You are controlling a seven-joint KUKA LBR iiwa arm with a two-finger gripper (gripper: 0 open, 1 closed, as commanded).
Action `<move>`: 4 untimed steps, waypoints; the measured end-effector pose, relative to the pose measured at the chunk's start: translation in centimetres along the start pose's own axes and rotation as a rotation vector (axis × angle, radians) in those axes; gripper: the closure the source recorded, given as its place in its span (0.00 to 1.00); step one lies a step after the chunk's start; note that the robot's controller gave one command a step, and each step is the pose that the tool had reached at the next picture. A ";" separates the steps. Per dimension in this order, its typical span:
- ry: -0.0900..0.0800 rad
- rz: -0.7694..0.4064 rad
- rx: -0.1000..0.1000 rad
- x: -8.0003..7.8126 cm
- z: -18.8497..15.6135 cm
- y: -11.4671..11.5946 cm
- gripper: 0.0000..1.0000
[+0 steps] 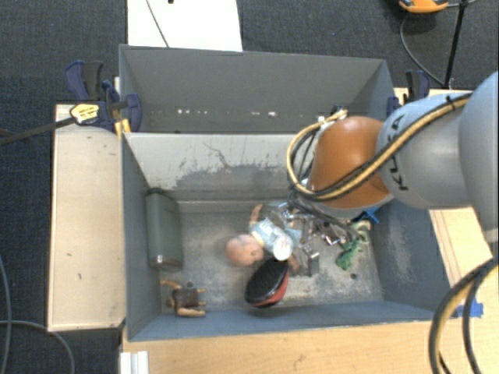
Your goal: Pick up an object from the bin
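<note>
The arm (437, 158) comes in from the right, a thick grey limb with an orange dome at its wrist and yellow and black cables looped around it. It leans over the grey metal bin (249, 92), whose tall far wall stands bare.

Against the left wall lies a dark green can (164, 228) on its side, its length running far to near, a little brown toy just off its near end.

The gripper (302, 252) hangs low over the bin floor, right of the middle, beneath the orange dome. From here I cannot tell whether it is open or closed, nor whether it holds anything.

The nearest things crowd round it. On the near side, just left of it, lies a black oval thing with a red rim (267, 281). Left of the gripper sits the pink head of a doll, and between the head and the gripper, touching the gripper as far as I can see, the doll's white and pale blue body (273, 238). Right of the gripper lies a small green piece (348, 253).

In the near left corner sits the little brown toy (184, 297).
</note>
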State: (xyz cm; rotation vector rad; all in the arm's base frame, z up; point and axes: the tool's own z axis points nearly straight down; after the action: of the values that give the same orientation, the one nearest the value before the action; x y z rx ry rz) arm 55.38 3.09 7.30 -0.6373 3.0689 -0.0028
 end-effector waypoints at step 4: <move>0.008 -0.219 -0.006 -1.9 -2.2 1.2 1.00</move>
State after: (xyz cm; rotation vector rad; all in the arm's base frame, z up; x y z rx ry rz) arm 56.66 4.93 9.54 -0.9713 2.9898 0.0021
